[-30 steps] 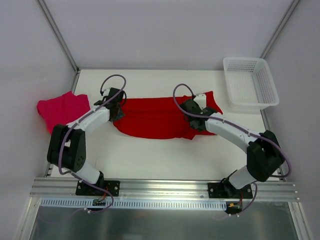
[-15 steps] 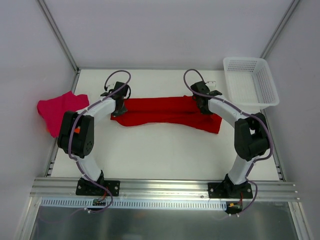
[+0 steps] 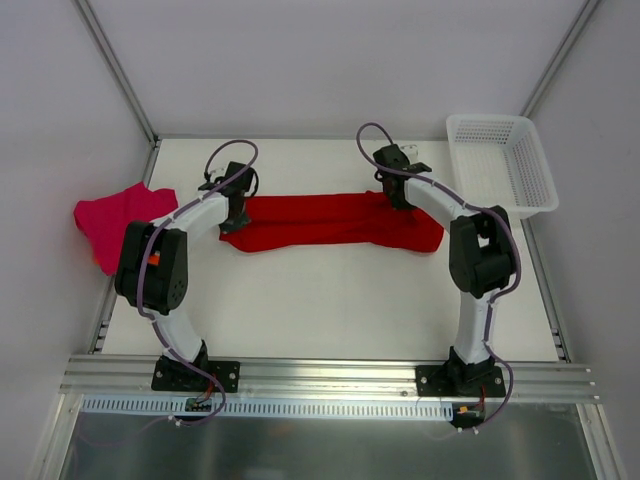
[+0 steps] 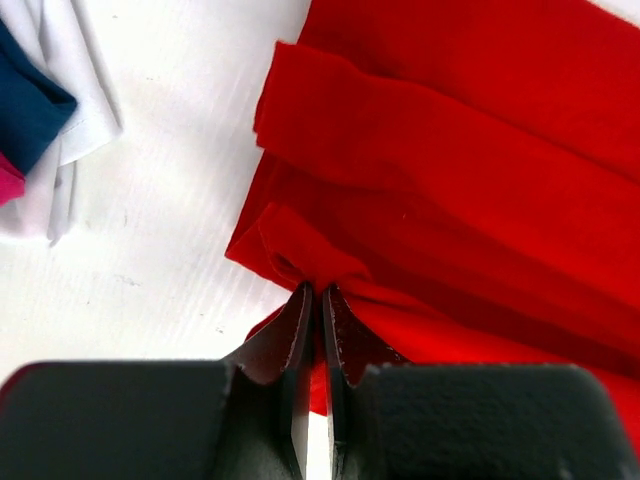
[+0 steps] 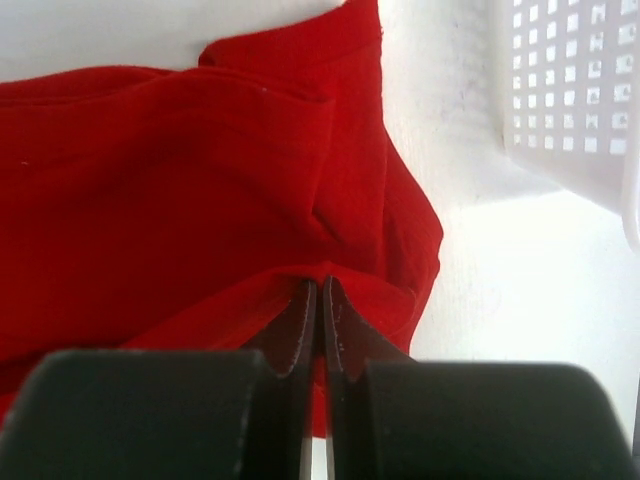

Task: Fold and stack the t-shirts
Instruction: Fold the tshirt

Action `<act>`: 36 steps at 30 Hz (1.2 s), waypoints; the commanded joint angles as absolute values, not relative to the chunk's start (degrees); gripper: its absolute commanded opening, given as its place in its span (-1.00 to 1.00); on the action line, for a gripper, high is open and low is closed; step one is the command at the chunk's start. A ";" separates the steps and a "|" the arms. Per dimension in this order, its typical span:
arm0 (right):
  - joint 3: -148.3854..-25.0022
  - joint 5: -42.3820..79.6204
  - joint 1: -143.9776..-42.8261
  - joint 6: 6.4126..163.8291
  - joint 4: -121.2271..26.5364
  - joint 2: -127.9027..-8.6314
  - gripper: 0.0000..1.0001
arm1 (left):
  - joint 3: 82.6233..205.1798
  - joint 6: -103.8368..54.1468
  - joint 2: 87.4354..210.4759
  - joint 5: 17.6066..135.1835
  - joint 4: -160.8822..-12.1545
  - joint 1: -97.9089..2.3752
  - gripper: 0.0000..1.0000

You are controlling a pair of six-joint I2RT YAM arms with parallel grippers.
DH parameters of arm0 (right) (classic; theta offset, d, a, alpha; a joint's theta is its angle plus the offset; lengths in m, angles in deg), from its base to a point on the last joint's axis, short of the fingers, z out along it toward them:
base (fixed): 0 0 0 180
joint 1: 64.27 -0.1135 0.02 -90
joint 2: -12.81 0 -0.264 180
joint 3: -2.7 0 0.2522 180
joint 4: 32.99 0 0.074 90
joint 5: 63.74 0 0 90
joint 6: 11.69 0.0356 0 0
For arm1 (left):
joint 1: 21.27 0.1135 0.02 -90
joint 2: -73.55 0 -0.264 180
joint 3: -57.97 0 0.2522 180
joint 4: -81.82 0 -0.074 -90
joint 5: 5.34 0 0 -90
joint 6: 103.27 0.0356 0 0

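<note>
The bright red t-shirt lies as a long folded band across the middle of the table. My left gripper is at its left end and is shut on a pinch of red cloth, with the fingertips nearly touching. At the shirt's right end, near the far edge, my right gripper is shut on a fold of the red t-shirt. A magenta-pink t-shirt lies crumpled at the table's left edge. The left wrist view shows a bit of dark blue cloth against white cloth.
A white plastic mesh basket stands at the back right corner, close to the right gripper, and its wall shows in the right wrist view. Bare white table lies between the shirt and the arm bases.
The right gripper has moved toward the far side while holding the red shirt's edge. The shirt has folded from a wide shape into a narrower band.
</note>
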State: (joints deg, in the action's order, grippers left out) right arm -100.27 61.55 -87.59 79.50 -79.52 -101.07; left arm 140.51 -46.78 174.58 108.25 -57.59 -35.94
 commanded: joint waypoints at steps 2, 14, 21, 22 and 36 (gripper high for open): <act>-104.92 62.21 -86.69 76.02 -79.62 -102.67 -0.99 | 141.87 -45.70 173.05 110.06 -55.23 -34.19 -0.91; -114.15 62.65 -85.98 72.86 -80.59 -105.75 -0.99 | 141.87 -45.78 169.00 107.69 -52.69 -33.66 -0.83; -118.99 62.47 -85.81 71.72 -81.64 -109.44 -0.99 | 142.31 -45.96 169.00 107.24 -51.98 -33.40 -0.78; -119.25 62.47 -85.90 71.45 -81.64 -109.88 -0.99 | 142.31 -45.87 169.09 107.24 -51.81 -33.40 -0.78; -118.99 62.21 -85.90 71.80 -81.47 -111.99 -0.99 | 133.54 -51.23 159.43 105.05 -48.21 -33.13 -0.75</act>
State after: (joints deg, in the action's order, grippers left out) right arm -117.56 61.50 -86.36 72.07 -80.73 -113.27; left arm 136.83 -48.68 164.88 104.75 -51.62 -33.89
